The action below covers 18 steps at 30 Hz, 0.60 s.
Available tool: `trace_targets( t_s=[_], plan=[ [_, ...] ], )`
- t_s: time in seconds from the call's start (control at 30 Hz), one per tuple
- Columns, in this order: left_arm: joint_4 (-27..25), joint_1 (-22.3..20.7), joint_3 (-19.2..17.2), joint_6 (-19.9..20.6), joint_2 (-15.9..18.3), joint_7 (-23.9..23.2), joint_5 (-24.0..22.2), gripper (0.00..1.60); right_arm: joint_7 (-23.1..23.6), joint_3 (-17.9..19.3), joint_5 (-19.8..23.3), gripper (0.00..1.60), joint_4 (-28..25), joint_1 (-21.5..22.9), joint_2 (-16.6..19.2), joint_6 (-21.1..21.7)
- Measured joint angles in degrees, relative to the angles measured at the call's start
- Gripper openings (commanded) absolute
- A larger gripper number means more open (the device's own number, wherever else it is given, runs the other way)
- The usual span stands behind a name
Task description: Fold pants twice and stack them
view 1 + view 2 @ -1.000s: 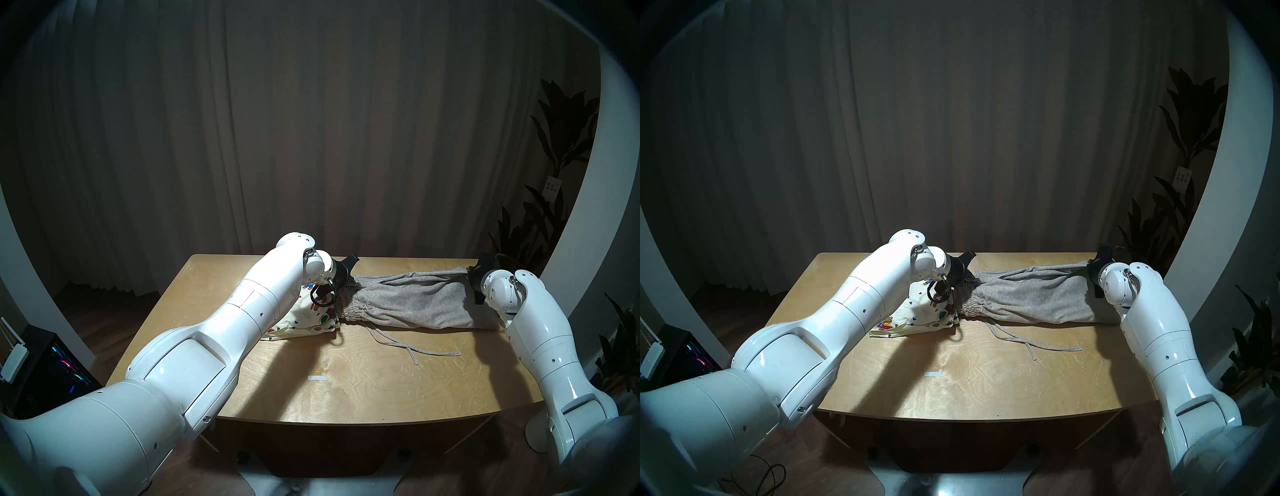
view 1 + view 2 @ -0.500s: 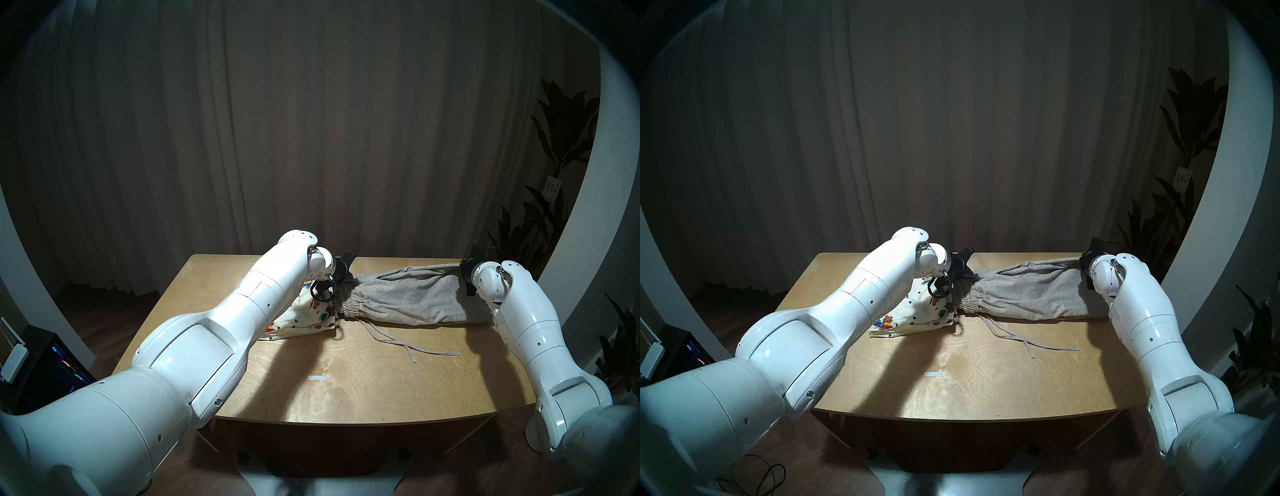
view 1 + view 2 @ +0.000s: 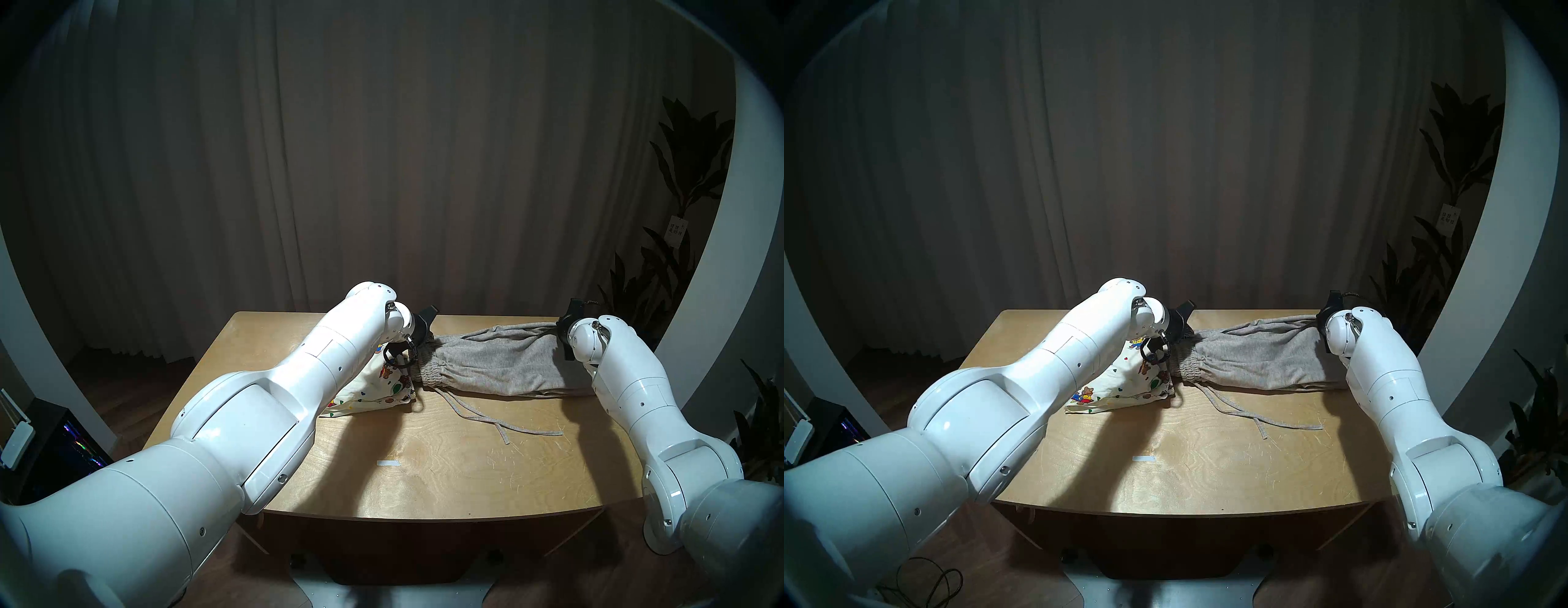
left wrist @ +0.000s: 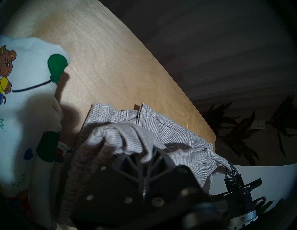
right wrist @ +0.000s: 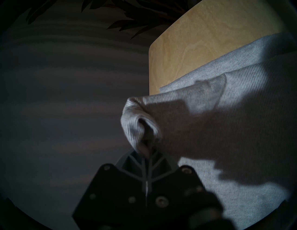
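The grey pants [image 3: 500, 365] lie along the table's [image 3: 424, 475] far side, beside the folded bear shorts [image 3: 373, 392]. The left tool [image 4: 144, 158] pinches the waistband, the right tool [image 5: 147, 150] a leg end. Carry both ends level, with the cloth a little slack, so edges align.

From our head views, our left forearm [image 3: 322, 373] covers much of the bear-print shorts [image 3: 377, 395], and our right wrist [image 3: 589, 344] hides the grey pants' [image 3: 500, 365] far end.
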Motion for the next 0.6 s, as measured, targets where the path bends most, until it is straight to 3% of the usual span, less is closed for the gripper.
trace_targets(
  t_s=[0.6],
  plan=[
    [5.7,-2.3,4.8,-3.2,-2.6,-4.5,5.3,0.00,7.0,-3.2,-3.0,0.00,13.3,6.6,-3.6,-0.5]
  ],
)
